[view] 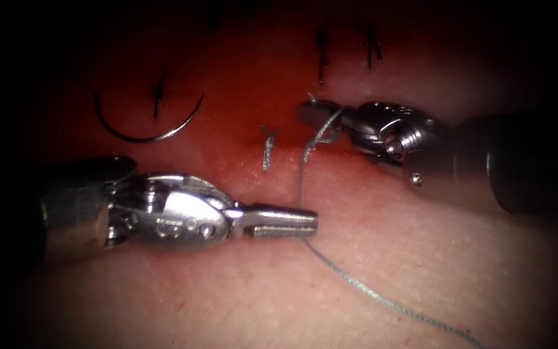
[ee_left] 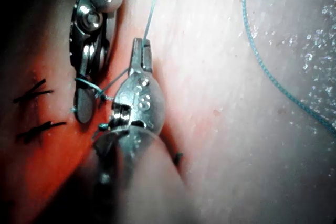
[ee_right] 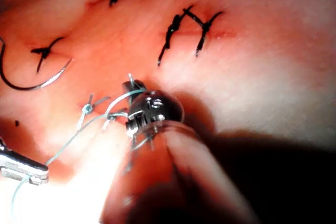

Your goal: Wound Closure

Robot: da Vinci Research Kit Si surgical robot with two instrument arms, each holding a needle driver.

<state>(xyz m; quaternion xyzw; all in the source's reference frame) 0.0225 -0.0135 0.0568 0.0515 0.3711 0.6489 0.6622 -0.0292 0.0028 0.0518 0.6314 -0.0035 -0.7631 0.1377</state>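
Thread in the endoscope view runs from five o'clock into the left tool's shut jaws, the right tool loop-wrapped, jaw state unclear, needle lying free at ten o'clock; wrist views agree, so the loop may slip.

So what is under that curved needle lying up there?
The needle lies loose on the red, wet tissue, left of the cut, curving around a dark knot. Neither pincer holds it. The left pincer and the right pincer both hold the thread.
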